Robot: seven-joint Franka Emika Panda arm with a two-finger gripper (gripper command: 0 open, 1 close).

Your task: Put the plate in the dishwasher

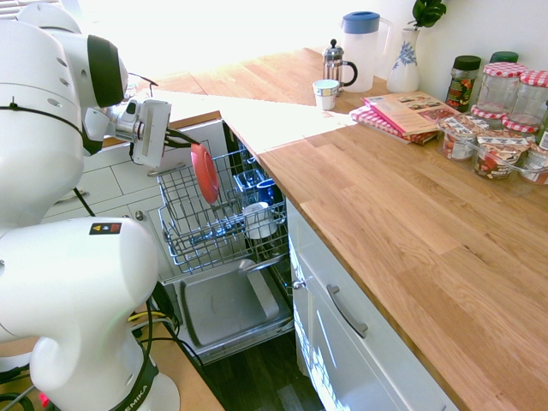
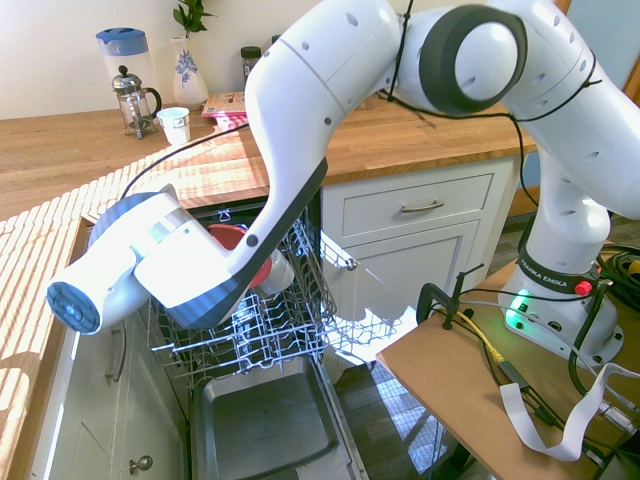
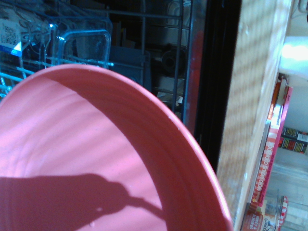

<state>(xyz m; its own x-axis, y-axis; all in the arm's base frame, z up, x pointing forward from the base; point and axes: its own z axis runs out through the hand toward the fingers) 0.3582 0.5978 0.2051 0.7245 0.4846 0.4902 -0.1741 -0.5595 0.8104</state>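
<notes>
- Closest in, the wrist view is about half plate (image 3: 96,159), its coral-pink face crossed by a dark shadow, blue wire rack behind it.
- In the first exterior view the gripper (image 1: 181,137) comes in from nine o'clock with the plate (image 1: 204,173) pinched at its upper edge, standing upright on edge over the dishwasher (image 1: 224,224) rack.
- Whether the plate's lower edge touches the wires, I cannot tell.
- From the second exterior view the arm hides most of the plate; only a red sliver (image 2: 232,238) shows above the rack (image 2: 250,335).
- A white mug (image 1: 258,220) sits in the rack at four o'clock of the plate; blue cups (image 1: 254,184) lie just beyond.
- Further back, on the wooden counter (image 1: 411,214), a small cup (image 1: 325,93) stands beside a French press (image 1: 336,64).
</notes>
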